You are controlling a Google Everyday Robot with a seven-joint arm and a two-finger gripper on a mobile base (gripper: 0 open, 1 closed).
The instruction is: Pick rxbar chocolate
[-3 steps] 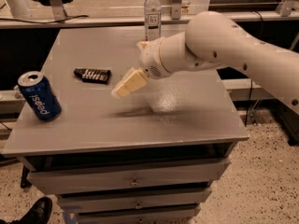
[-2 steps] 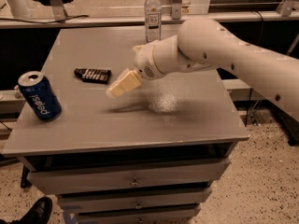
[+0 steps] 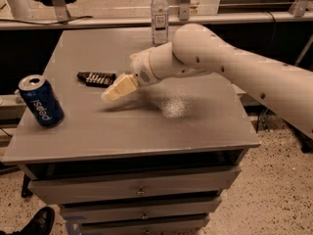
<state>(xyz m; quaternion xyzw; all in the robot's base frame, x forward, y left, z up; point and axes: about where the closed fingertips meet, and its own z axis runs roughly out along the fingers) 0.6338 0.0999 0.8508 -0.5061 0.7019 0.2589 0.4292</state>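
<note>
Since the small flat snack bar in a dark black-brown wrapper [image 3: 96, 78] lies on the grey counter [image 3: 146, 131] and not in the gripper, the pick is not done yet. This looks like the reaching step.

The cream-coloured gripper [image 3: 119, 88] hangs low over the counter at the end of the big white robot arm [image 3: 234, 67], and it points down and toward the bar. The gripper is open. It is not holding the bar, because the bar sits apart from it.

The bar is near the tip of the gripper, a little past it and a bit farther back on the counter. The two do not touch.

I think the next move is a short one. The gripper needs to go that last bit until it is right over the bar. Then it has to come down almost to the counter, because the bar is so flat. It should squeeze the bar across its thin side and lift it up.

The bar is dark, with rows of white marks on top. It lies flat, with its long side running sideways. It is much lower than the blue Pepsi can [image 3: 41, 101], which stands well beyond the bar from the gripper.
</note>
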